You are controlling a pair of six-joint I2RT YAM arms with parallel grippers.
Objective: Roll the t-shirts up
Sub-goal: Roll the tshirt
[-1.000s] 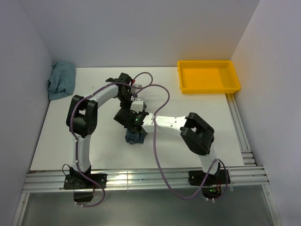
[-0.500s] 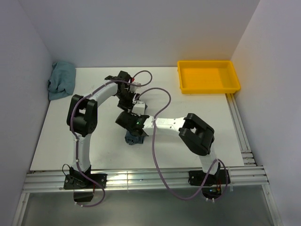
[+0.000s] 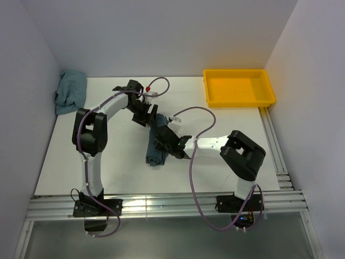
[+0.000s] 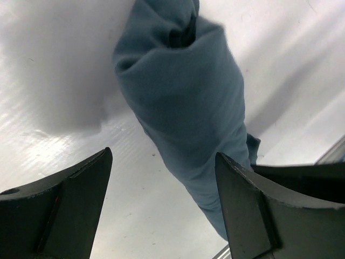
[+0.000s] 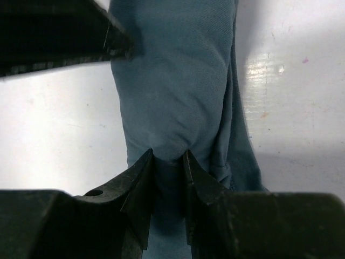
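One t-shirt [image 3: 156, 151] lies rolled mid-frame on the bench [image 3: 108, 167]. The right jaws are clamped on a fold of it, and the left jaws stand wide apart over its upper end. The crumpled cloth [image 3: 70, 91] at upper left probably needs rolling next.

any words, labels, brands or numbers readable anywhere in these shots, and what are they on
No text can be read in any view.
rolled t-shirt: plain fabric, with no print or tag showing.
yellow tray: no label or marking visible.
crumpled blue cloth at the table's far left corner: no print visible, though it is small in the overhead view.
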